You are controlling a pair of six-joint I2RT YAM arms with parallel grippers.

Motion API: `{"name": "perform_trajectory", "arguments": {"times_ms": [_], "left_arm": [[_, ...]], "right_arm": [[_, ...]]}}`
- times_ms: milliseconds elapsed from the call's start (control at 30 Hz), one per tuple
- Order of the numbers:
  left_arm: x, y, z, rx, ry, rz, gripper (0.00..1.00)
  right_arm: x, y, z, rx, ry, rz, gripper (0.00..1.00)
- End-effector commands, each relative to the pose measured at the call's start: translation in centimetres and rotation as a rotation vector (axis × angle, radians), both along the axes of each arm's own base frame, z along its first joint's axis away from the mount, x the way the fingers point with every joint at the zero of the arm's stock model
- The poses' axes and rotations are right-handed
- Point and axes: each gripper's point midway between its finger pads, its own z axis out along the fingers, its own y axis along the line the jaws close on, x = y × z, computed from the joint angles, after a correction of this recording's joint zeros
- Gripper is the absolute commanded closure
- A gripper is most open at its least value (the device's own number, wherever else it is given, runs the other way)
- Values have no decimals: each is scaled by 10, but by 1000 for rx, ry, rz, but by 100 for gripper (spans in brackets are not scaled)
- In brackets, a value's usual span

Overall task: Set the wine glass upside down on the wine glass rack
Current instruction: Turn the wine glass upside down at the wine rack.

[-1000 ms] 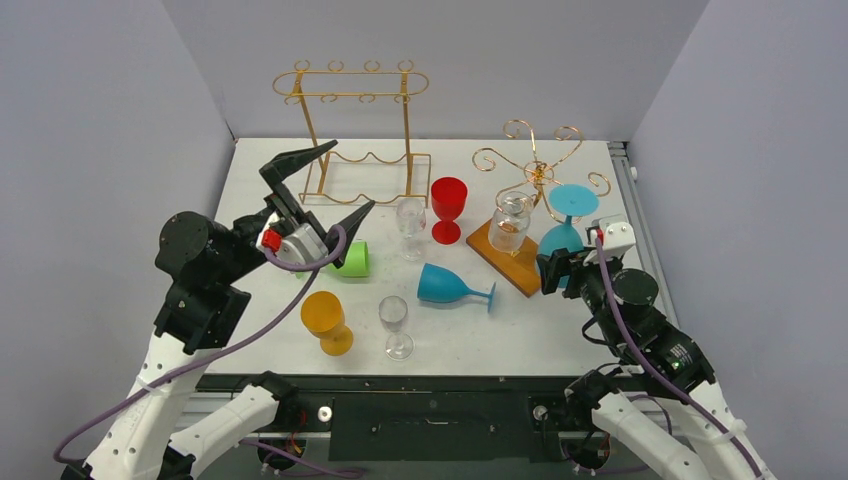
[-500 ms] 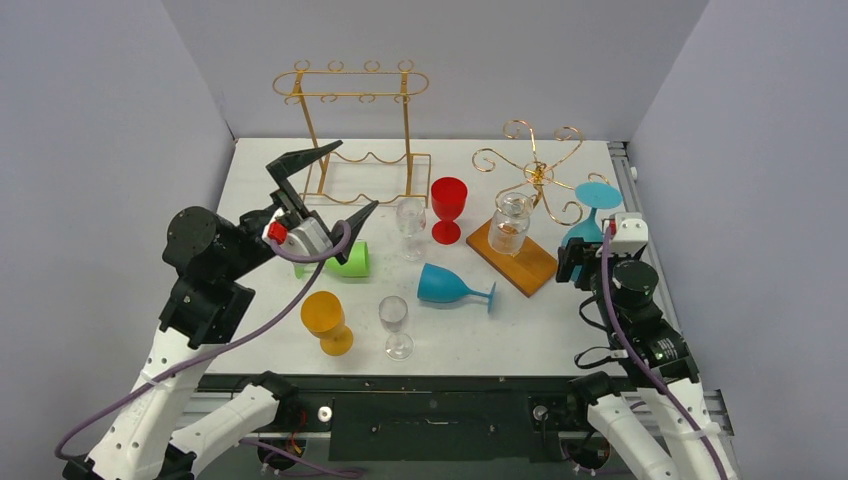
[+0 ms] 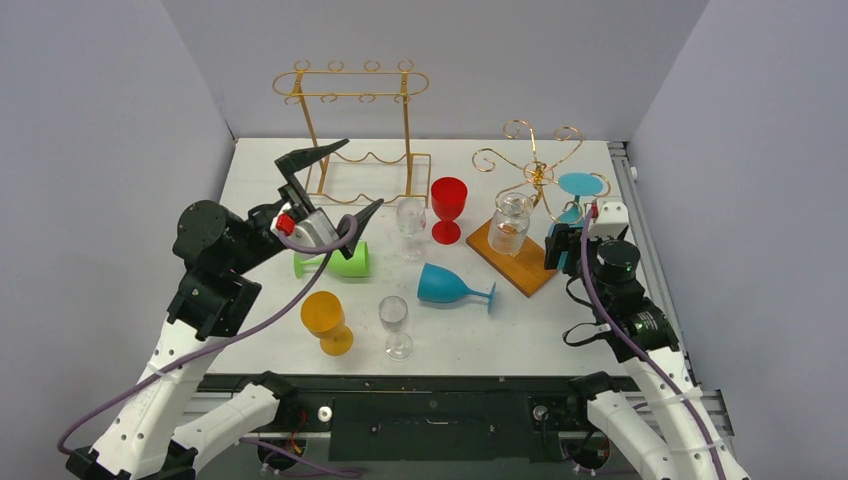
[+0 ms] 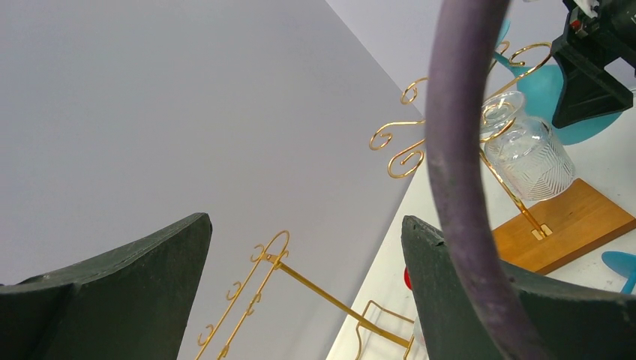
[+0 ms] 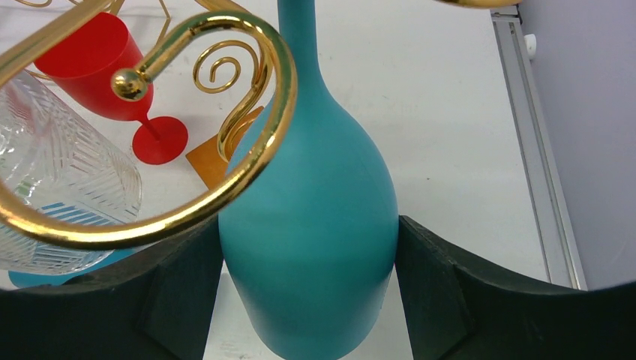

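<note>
A teal wine glass (image 5: 307,247) hangs upside down, its bowl squeezed between the fingers of my right gripper (image 5: 307,240). In the top view its round foot (image 3: 582,184) is level with the curled arms of the gold wine glass rack (image 3: 530,170), at that rack's right side. A gold hook (image 5: 262,135) curves just in front of the glass's stem. The rack stands on a wooden base (image 3: 515,262) and carries a clear ribbed glass (image 3: 510,222) upside down. My left gripper (image 3: 355,175) hovers open and empty above the table's left half.
A tall gold rack (image 3: 352,90) stands at the back. A red glass (image 3: 448,205), a blue glass lying on its side (image 3: 450,286), a green cup lying down (image 3: 345,260), an orange glass (image 3: 326,318) and two clear glasses (image 3: 394,322) occupy the middle.
My right arm has lowered the teal glass and carried it farther back, up to the rack's curled arms. The left arm has drifted a little to the right, still open.
</note>
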Motion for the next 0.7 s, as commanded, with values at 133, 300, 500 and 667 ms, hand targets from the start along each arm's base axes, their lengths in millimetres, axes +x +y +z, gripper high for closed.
{"name": "perform_trajectory", "arguments": {"times_ms": [133, 300, 500, 667], "left_arm": [[-7, 0, 14, -37, -43, -24, 4], [-8, 1, 15, -38, -50, -16, 4], [-9, 2, 13, -37, -54, -15, 4], [-9, 2, 13, -36, -58, -17, 4]], "right_arm": [[17, 17, 8, 33, -35, 70, 48], [13, 25, 7, 49, -39, 123, 51], [-1, 31, 2, 63, -52, 172, 52], [-10, 35, 4, 54, -68, 212, 53]]}}
